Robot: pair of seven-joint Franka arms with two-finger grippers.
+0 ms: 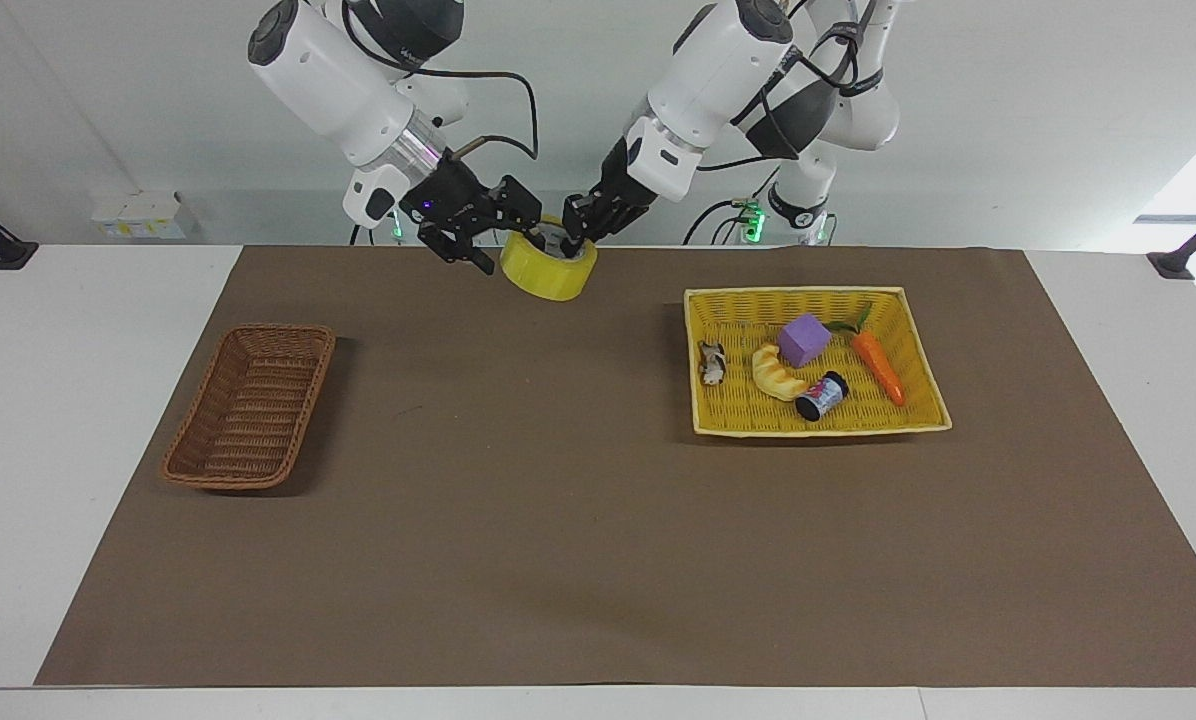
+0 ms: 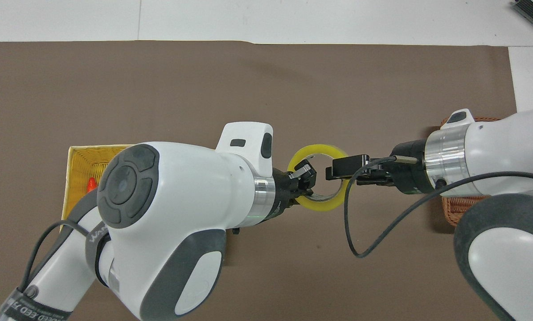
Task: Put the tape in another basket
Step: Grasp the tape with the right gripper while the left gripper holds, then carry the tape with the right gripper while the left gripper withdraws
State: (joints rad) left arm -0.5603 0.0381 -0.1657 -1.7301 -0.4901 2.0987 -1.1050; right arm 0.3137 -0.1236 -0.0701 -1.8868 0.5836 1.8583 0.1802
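The yellow tape (image 1: 550, 272) hangs tilted in the air over the brown mat, close to the robots' edge of the table. My left gripper (image 1: 576, 234) is shut on the tape's rim, one finger inside the ring (image 2: 320, 206). My right gripper (image 1: 506, 236) has reached the rim on the other side of the ring, where its jaws stand open astride the yellow band (image 2: 336, 169). The dark brown wicker basket (image 1: 248, 405) lies empty toward the right arm's end of the table. In the overhead view the right arm hides most of that basket (image 2: 460, 207).
A yellow woven basket (image 1: 818, 298) toward the left arm's end holds a purple block (image 1: 804, 339), a carrot (image 1: 878, 364), a croissant (image 1: 776, 373), a dark can (image 1: 822, 396) and a small brown item (image 1: 711, 362). Brown mat (image 1: 558, 520) covers the table.
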